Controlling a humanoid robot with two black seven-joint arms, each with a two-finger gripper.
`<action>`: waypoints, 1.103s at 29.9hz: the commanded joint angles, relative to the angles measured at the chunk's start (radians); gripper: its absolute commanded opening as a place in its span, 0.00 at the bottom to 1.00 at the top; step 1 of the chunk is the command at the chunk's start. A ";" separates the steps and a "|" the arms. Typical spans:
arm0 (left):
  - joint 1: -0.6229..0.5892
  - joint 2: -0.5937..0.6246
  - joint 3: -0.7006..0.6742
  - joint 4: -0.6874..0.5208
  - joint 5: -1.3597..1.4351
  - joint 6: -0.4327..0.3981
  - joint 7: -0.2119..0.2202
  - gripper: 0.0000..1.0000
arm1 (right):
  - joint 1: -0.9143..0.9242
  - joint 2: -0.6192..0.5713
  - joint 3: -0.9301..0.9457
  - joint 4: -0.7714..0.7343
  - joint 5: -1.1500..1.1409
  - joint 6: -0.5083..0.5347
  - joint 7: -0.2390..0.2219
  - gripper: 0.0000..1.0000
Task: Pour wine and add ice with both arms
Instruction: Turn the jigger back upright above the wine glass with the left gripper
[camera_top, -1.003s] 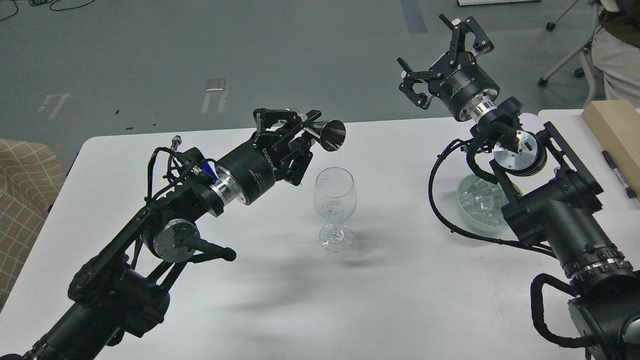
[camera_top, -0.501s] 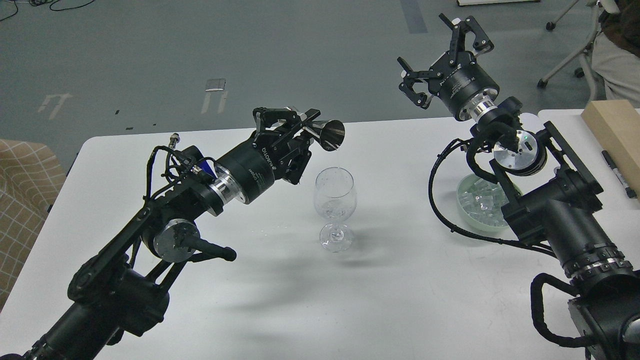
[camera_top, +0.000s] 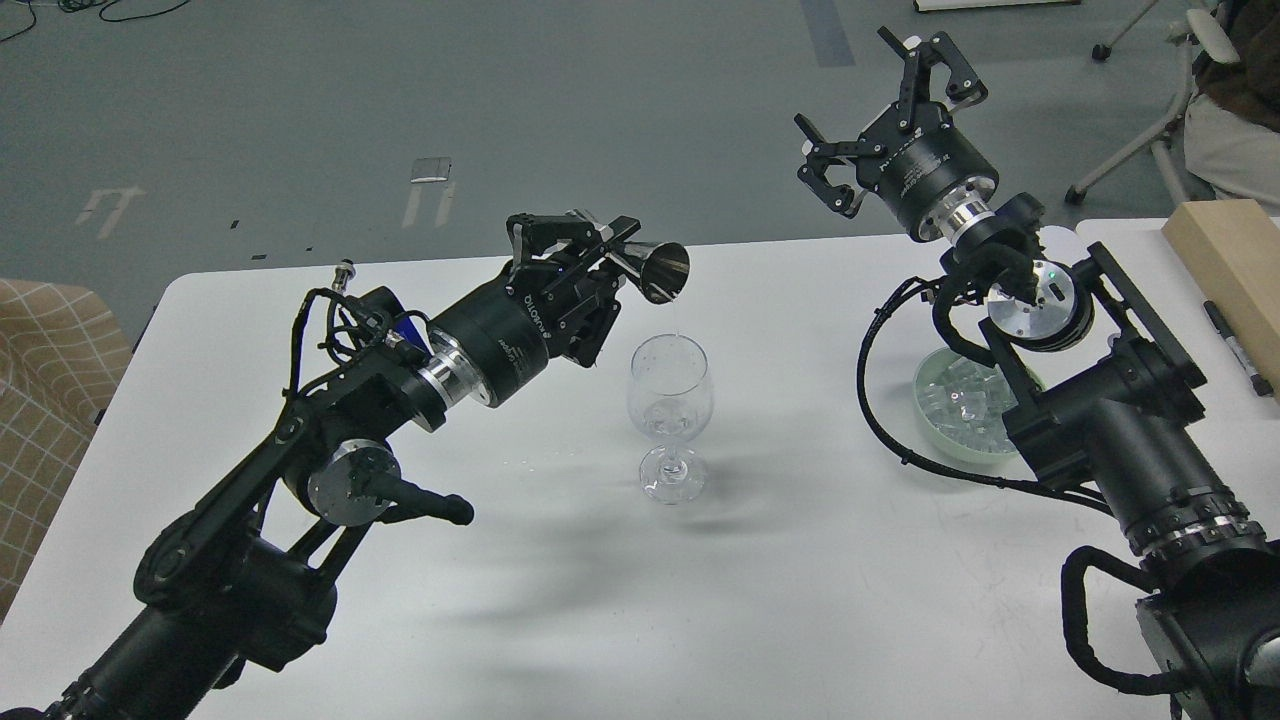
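Many cubes: the ice (camera_top: 958, 404) lies heaped in a pale green bowl (camera_top: 935, 432) on the white table (camera_top: 800, 600), on the right side, partly hidden behind the right arm's wrist.
Wine glass (camera_top: 670, 400): upright near the table's middle, well apart from the bowl, apparently holding only a little clear liquid at the bottom.
Left gripper (camera_top: 575, 262): fingers closed around a silver metal cup (camera_top: 660, 270), tipped on its side with its mouth just above and slightly behind the glass rim; a thin thread of liquid seems to fall into the glass.
Right gripper (camera_top: 880, 120): fingers spread wide, holding nothing, raised high and pointing up and away from the table.
Key relation: the ice sits below and nearer the robot than the right gripper's fingers, close beside that arm's wrist; the right arm is plainly the nearer one, the left being occupied across the glass.
Step in hand: pouring looks close to finished.
Next move, as judged: the right gripper would need to turn over and come down into the bowl, then carry a cube leftward to the glass.
Risk: slick small cubes may slip from the fingers.
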 joint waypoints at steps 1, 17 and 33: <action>0.000 0.001 0.000 -0.012 0.019 0.000 -0.001 0.00 | 0.000 0.000 0.000 0.000 0.000 0.000 0.000 1.00; 0.000 0.006 -0.002 -0.017 0.068 0.002 -0.001 0.00 | 0.000 0.000 -0.002 0.000 0.000 0.000 0.000 1.00; -0.001 0.010 -0.006 -0.019 0.127 0.002 -0.005 0.00 | 0.000 0.000 0.000 0.000 0.000 0.000 0.000 1.00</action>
